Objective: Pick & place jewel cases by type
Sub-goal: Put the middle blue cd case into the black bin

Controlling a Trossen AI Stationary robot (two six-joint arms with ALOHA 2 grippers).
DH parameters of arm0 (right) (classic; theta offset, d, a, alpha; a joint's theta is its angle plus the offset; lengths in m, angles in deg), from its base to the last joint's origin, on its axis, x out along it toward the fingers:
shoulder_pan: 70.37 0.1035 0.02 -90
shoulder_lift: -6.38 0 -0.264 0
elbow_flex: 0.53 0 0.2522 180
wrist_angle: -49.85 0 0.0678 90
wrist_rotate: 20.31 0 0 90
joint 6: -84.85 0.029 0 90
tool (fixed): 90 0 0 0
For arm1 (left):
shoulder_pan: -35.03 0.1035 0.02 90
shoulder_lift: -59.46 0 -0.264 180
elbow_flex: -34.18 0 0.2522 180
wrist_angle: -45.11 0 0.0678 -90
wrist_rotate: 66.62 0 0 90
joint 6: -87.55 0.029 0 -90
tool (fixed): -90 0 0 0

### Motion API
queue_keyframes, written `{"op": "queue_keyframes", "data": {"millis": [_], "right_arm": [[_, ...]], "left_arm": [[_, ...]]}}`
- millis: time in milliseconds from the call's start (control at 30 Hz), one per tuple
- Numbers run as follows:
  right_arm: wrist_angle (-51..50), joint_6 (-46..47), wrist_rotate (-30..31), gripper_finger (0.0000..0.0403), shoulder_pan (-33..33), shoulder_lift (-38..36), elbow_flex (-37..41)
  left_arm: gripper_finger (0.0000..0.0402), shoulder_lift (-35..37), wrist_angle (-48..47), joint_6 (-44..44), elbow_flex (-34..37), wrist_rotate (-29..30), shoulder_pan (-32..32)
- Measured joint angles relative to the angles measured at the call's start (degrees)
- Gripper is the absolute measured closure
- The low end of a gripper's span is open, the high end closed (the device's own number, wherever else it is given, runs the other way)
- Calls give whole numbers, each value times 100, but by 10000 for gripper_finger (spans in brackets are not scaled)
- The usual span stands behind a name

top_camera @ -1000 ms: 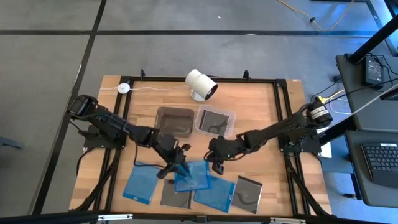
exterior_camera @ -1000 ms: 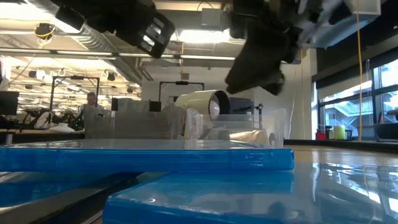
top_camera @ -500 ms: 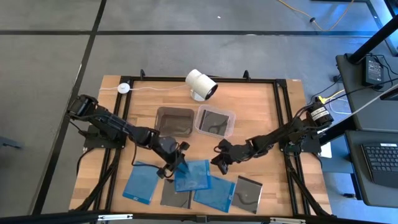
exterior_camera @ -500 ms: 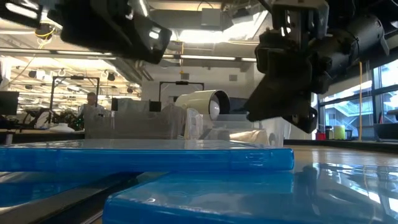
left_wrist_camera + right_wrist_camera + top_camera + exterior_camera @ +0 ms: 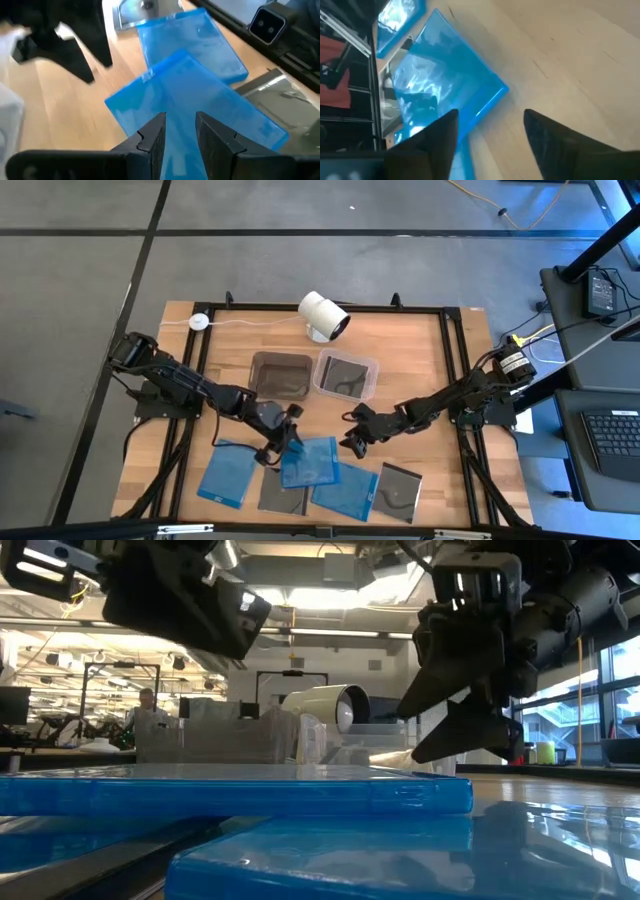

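Observation:
Several flat jewel cases lie overlapping near the table's near edge. Three are translucent blue (image 5: 228, 475) (image 5: 308, 462) (image 5: 345, 490) and two are dark (image 5: 283, 495) (image 5: 398, 492). The middle blue case (image 5: 190, 95) rests on top of its neighbours. My left gripper (image 5: 277, 448) (image 5: 180, 122) hovers over that case's far-left corner, fingers a narrow gap apart. My right gripper (image 5: 350, 445) (image 5: 490, 117) is open wide and sits low beside the case's far-right corner (image 5: 504, 90), apart from it.
Two deeper tubs stand behind the cases, a dark one (image 5: 281, 372) and a clear one (image 5: 347, 374), the latter with something dark inside. A white cylindrical lamp (image 5: 323, 315) stands by the far edge. Bare wood lies to the right of the right gripper. A black frame rims the table (image 5: 455, 380).
My right gripper has moved down, ending low beside the top blue case's far-right corner. My left gripper has sunk a little over the case. The cases have stayed where they were.

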Motion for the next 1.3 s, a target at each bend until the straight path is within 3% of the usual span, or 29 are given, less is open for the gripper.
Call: {"op": "queue_keyframes", "data": {"millis": [200, 467, 700, 900, 1100, 1300], "right_arm": [[-145, 880, -42, 135, 30, 0, -2], [130, 1356, -175, 143, -69, 362, -2], [709, 1474, -437, 144, -137, 745, -22], [1045, 1457, -436, 144, -136, 837, -24], [777, 1459, -440, 144, -136, 859, -183], [723, 1589, -456, 144, -136, 864, -221]], "left_arm": [[297, 0, -541, -661, 0, 66, -63], [299, 0, -1552, -352, 0, 805, -652], [324, 0, -1822, -441, 0, 1433, -1043], [360, -106, -1874, -832, 0, 1449, -1176], [396, -551, -1824, -977, 0, 1244, -1172], [396, -977, -1719, -951, -23, 1400, -1130]]}}
